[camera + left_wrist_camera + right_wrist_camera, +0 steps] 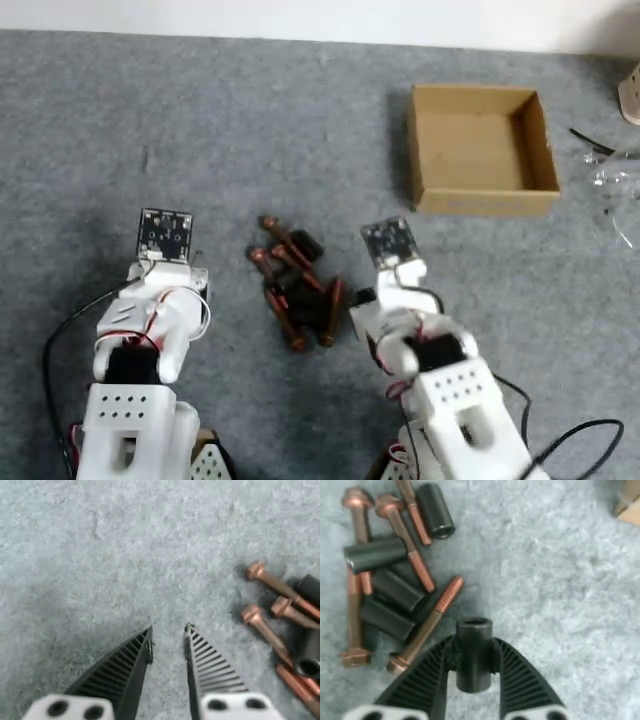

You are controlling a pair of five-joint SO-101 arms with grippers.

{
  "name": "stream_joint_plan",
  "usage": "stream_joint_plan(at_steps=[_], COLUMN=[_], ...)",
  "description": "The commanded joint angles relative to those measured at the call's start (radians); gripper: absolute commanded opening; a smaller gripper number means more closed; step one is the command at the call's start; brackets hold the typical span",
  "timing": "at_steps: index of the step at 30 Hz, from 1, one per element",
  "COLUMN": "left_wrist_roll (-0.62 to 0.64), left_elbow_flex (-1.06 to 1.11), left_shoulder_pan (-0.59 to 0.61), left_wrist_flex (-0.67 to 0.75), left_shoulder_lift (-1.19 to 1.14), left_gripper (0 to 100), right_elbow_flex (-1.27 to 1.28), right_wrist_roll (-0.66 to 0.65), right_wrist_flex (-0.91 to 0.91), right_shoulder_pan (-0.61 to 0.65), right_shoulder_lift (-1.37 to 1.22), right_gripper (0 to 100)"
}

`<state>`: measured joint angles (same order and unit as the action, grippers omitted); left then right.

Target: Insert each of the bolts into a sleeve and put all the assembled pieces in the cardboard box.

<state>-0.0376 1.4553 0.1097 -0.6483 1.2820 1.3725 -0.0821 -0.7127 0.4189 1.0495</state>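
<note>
Several copper bolts [295, 262] and black sleeves [304, 246] lie in a heap on the grey carpet between the two arms. In the right wrist view my right gripper [473, 652] is shut on a black sleeve [474, 652], held with its open end pointing away, just beside the heap of bolts [427, 622] and sleeves [397, 591]. My left gripper [168, 632] is open over bare carpet, with bolts [262, 625] and a sleeve [307, 662] off to one side. The cardboard box [482, 150] stands empty at the back right.
Clear plastic pieces and a dark wire [605, 165] lie right of the box. A pale object [630, 92] sits at the far right edge. Cables [55, 345] trail from both arm bases.
</note>
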Motion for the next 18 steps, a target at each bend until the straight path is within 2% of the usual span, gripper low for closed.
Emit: stream_joint_plan(at_steps=[1, 5, 11, 14, 18], left_wrist_roll=[0.011, 0.011, 0.037, 0.203, 0.502], left_elbow_flex=[-0.157, -0.349, -0.575, -0.642, -0.734], left_shoulder_pan=[-0.056, -0.183, -0.306, -0.318, -0.321], left_wrist_flex=[0.029, -0.043, -0.051, -0.051, -0.051], left_shoulder_lift=[0.007, -0.125, -0.575, -0.751, -0.914], left_gripper=[11, 11, 11, 11, 11], right_elbow_flex=[0.033, 0.077, 0.088, 0.088, 0.090], right_wrist_roll=[-0.017, -0.021, -0.023, -0.023, -0.023], right_wrist_flex=[0.030, 0.028, 0.028, 0.033, 0.050], right_shoulder_pan=[-0.016, -0.018, -0.033, -0.044, -0.044], right_shoulder_lift=[0.145, 0.200, 0.200, 0.200, 0.200], right_gripper=[0.4, 0.4, 0.4, 0.4, 0.4])
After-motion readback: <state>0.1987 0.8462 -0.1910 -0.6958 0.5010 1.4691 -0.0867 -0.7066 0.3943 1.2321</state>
